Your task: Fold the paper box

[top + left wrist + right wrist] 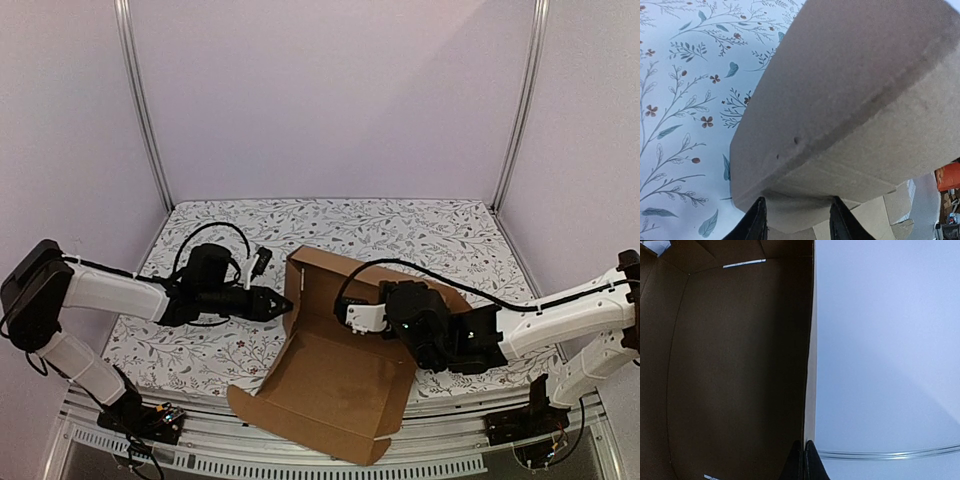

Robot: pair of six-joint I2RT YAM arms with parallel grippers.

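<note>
- Paper box point(340, 385) partly formed: back wall and one side wall raised, broad front panel lying flat.
- Probably left: remaining walls, flaps, lid.
- Plain brown corrugated card, creased, on floral worktop point(420, 225).
- Sits right ahead of left hand point(286, 303), jaws parted, gripping nothing.
- Surrounds right hand point(804, 462), closed tight on upright wall edge.
</note>
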